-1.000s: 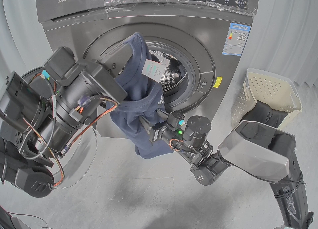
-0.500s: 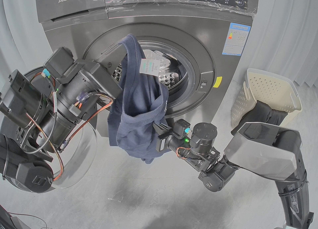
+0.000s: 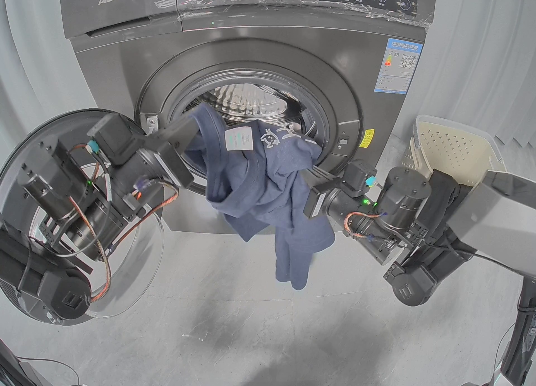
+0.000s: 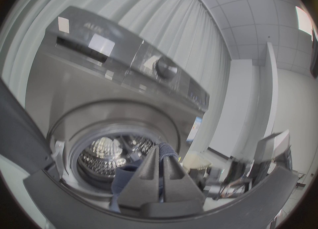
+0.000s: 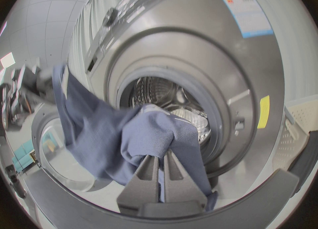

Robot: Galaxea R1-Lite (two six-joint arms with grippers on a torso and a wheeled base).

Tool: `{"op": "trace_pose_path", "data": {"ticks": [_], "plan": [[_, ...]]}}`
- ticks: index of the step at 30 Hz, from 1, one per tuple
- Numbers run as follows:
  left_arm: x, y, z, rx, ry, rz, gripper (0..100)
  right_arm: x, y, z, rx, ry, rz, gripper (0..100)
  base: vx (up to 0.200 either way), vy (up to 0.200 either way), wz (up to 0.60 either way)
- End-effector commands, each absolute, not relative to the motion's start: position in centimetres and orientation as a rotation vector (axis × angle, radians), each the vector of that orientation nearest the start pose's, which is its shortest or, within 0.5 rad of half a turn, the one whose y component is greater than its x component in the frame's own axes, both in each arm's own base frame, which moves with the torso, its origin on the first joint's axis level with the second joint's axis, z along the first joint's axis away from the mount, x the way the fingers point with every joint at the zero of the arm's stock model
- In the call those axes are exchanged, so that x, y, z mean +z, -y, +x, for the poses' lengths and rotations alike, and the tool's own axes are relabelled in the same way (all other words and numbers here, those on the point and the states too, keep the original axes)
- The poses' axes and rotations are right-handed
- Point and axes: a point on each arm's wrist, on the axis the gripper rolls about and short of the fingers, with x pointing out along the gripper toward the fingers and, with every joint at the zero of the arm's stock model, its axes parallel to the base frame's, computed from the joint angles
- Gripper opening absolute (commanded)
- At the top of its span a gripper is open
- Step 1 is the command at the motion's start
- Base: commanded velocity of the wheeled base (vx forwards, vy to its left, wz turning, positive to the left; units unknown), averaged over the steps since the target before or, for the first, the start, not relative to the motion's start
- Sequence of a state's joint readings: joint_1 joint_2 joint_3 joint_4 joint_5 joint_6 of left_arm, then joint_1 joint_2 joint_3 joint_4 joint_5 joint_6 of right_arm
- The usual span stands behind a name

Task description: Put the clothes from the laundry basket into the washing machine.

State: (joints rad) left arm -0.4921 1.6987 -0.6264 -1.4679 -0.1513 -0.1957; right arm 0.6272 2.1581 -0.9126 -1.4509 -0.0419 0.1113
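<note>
One navy shirt (image 3: 262,180) hangs spread just in front of the open washer (image 3: 357,69) mouth. The left gripper (image 3: 192,125) is clenched on its collar, the right gripper (image 3: 309,174) on the other edge.

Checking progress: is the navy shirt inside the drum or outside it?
Outside. The navy shirt hangs before the washing machine and its open port, stretched between the left end effector and right end effector, tail dangling floorward.

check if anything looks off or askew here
The navy shirt is stretched between the left end effector and right end effector across the washing machine mouth, not inside; a loose end dangles below the opening toward the floor. The laundry basket beside the machine stands upright.
</note>
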Motion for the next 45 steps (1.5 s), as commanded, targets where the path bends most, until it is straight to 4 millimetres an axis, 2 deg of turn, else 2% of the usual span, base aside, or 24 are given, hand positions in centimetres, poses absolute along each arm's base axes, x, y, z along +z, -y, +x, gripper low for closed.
{"op": "trace_pose_path", "data": {"ticks": [1,5,9,10,17,18,25,31,32,33,36,40,42,45], "plan": [[17.8,13.3,26.1,-0.644,0.178,-0.221,0,16.2,-21.9,30.1,0.598,0.229,0.200,0,0.000,0.000,0.00],[15.1,13.3,26.0,-0.675,0.075,-0.203,0,16.3,-21.9,30.0,0.602,0.231,0.203,0,0.000,0.000,0.00],[14.4,13.2,25.9,-0.685,0.048,-0.197,0,16.3,-22.0,30.0,0.603,0.234,0.204,0,0.000,0.000,0.00],[13.1,13.1,25.7,-0.700,-0.006,-0.190,0,16.5,-22.1,29.9,0.610,0.239,0.206,0,0.000,0.000,0.00],[11.7,13.3,25.7,-0.730,-0.046,-0.187,0,16.5,-22.4,29.6,0.619,0.239,0.210,0,0.000,0.000,0.00],[11.7,13.3,25.7,-0.732,-0.047,-0.187,100,16.5,-22.4,29.6,0.619,0.238,0.209,0,0.000,0.000,0.00],[10.0,13.0,25.0,-0.736,-0.124,-0.177,100,16.6,-22.6,29.8,0.619,0.247,0.212,0,0.000,0.000,0.00],[6.6,12.9,24.1,-0.774,-0.231,-0.067,100,17.0,-22.7,30.0,0.618,0.260,0.217,0,0.000,0.000,0.00],[6.6,12.9,24.1,-0.774,-0.231,-0.067,100,17.0,-22.7,30.0,0.618,0.260,0.217,0,0.000,0.000,0.00],[5.7,12.7,23.7,-0.801,-0.265,-0.023,100,17.1,-22.6,30.1,0.617,0.264,0.218,0,0.000,0.000,0.00],[4.9,12.6,23.3,-0.840,-0.289,0.017,100,17.2,-22.6,30.2,0.614,0.269,0.219,0,0.000,0.000,0.00],[5.2,12.8,23.6,-0.852,-0.265,0.017,100,17.2,-22.8,30.1,0.620,0.270,0.221,0,0.000,0.000,0.00],[6.1,13.1,24.2,-0.851,-0.216,0.006,100,17.1,-22.8,30.1,0.621,0.267,0.220,0,0.000,0.000,0.00],[8.5,13.8,25.3,-0.846,-0.096,-0.006,100,17.1,-23.1,29.8,0.630,0.265,0.221,0,0.000,0.000,0.00]]}}
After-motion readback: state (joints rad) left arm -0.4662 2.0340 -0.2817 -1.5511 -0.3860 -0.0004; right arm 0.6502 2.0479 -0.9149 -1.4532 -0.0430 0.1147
